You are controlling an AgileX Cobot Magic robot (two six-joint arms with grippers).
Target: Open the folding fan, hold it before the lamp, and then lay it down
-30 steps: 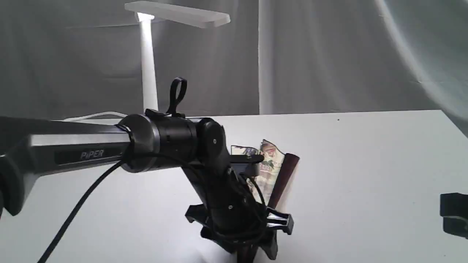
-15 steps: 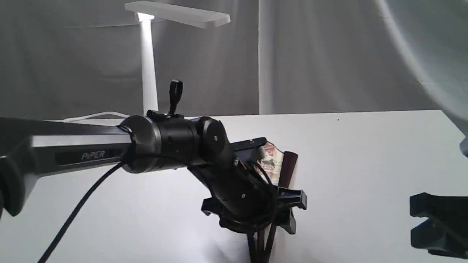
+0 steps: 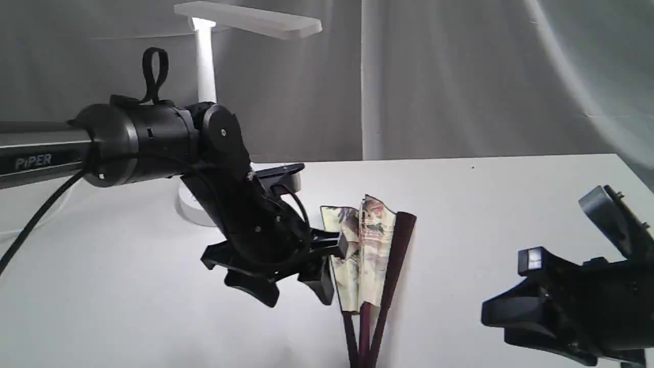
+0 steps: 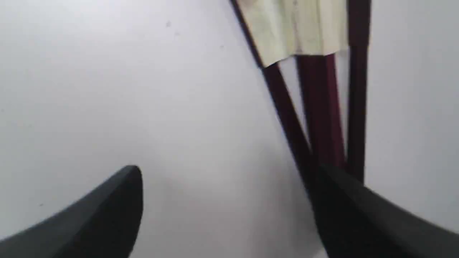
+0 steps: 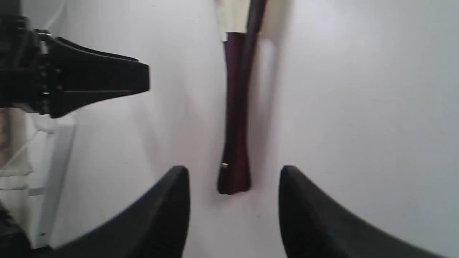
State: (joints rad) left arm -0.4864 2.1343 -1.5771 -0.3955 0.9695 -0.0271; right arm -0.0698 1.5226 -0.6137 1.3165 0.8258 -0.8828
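The folding fan (image 3: 369, 255) lies on the white table (image 3: 511, 204), spread only a little, its painted cream leaf pointing to the back and its dark ribs meeting at the front edge. My left gripper (image 3: 299, 299) hangs open just left of the fan, holding nothing. In the left wrist view the left gripper (image 4: 229, 204) has the fan's ribs (image 4: 317, 107) beside one finger. My right gripper (image 3: 508, 283) is open, low at the right, apart from the fan. In the right wrist view the right gripper (image 5: 233, 215) frames the fan's pivot end (image 5: 233, 177). The lamp (image 3: 205, 66) stands at the back left.
The lamp's round base (image 3: 189, 209) sits on the table behind the left arm, and its flat head (image 3: 250, 20) reaches right overhead. Grey cloth hangs behind the table. The left gripper (image 5: 89, 82) shows in the right wrist view, left of the fan.
The left arm has risen and drawn back to the left, off the fan's handle, which now lies uncovered. The right gripper has come in from the right edge towards the fan.
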